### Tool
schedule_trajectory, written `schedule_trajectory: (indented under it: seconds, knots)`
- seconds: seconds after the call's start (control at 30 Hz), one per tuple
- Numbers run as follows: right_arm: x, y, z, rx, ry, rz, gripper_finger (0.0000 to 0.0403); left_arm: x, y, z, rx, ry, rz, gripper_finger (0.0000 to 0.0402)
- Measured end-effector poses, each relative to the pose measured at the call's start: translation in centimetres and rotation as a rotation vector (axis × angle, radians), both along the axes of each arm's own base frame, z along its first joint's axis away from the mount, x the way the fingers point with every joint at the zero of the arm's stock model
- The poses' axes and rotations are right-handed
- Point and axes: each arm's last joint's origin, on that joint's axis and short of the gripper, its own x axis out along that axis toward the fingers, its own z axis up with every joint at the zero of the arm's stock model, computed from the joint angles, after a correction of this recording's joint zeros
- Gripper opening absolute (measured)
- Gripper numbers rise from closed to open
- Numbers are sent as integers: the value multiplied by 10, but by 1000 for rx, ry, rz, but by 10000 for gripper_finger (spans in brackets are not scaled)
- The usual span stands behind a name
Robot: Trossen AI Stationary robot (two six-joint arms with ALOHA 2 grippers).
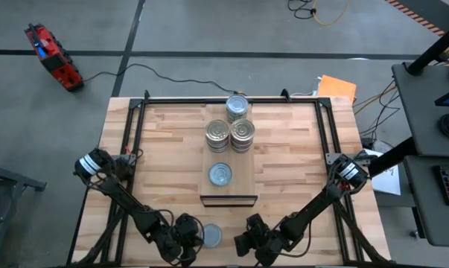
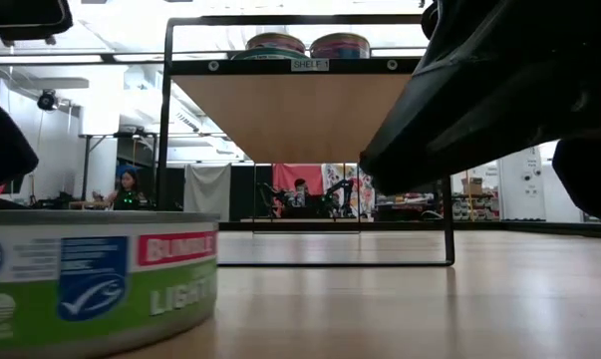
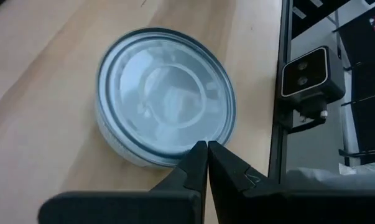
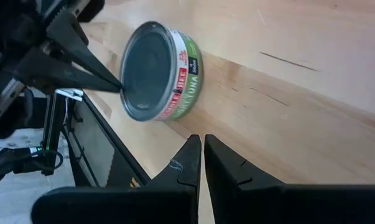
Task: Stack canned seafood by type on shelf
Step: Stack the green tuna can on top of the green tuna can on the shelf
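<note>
So the whole next move hangs on one loose tuna can (image 1: 211, 235) sitting flat on the desk (image 1: 298, 171) near the front edge, lid up, between the two grippers. The left gripper (image 3: 207, 152) is basically on top of it — its fingers are pressed together with the tips right at the can's rim, pointing across the pale blue-grey lid. The right gripper (image 4: 203, 144) is also closed, a bit further off on the can's other side, aimed at the label wall. Left arm is clearly the nearer one.

The can is round and squat, so no long axis to worry about; any grasp would have to span the full width, which means the left gripper has to spread first.

The shelf (image 1: 228, 198) sits mid-desk, straight back from the can. One blue-grey-topped can (image 1: 220, 174) lies alone on its near half, while ring-topped cans (image 1: 230, 135) cluster toward the far end. Judging by the lid colour, the loose can probably belongs on that near one.

Room-wise: the desk's front edge and frame rail are just beside the can, so there's not much slack toward the front — open wood lies toward the shelf.
</note>
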Motion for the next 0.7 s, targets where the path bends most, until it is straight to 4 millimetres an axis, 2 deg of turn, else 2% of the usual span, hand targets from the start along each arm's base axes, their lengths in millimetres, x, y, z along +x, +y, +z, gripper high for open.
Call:
schedule_trajectory:
  seconds: [0.17, 0.37, 0.7]
  knots:
    - [0, 0, 0, -4, -7, -8, 13, 5, -4, 3, 6, -6, -23, 0]
    - [0, 0, 1, 29, -11, -36, 13, 6, -5, 17, 29, -50, -78, 0]
    - [4, 2, 6, 22, -75, -30, 14, 4, 2, 14, 116, 0, -82, 0]
